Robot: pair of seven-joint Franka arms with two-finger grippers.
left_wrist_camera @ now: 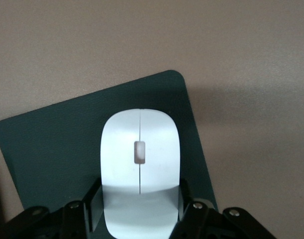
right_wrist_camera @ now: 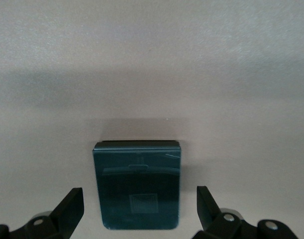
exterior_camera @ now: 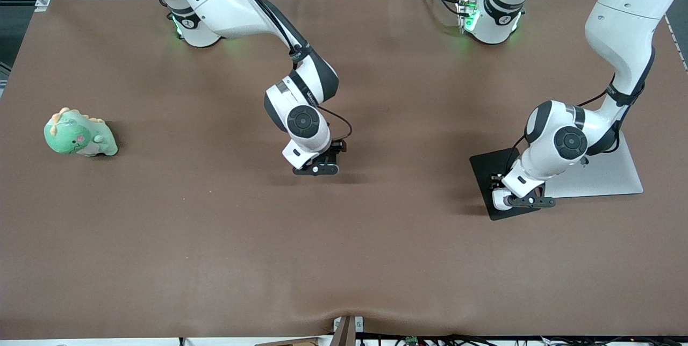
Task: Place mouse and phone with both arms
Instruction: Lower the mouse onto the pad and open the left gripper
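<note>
We see, at nine o'clock on the brown table, a green plush dinosaur lying alone, well apart from both arms. Near the table's centre the right gripper hangs low above the cloth, its fingers spread wide on either side of the phone, which lies flat on the table between them, touched by neither. At three o'clock, toward the left arm's end of the table, the left gripper sits down on the black mouse pad, its fingers closed against the sides of the mouse; the mouse rests on the pad, by the pad's edge nearer the front camera. A grey slab lies just beside the pad, partly under the left arm.
</note>
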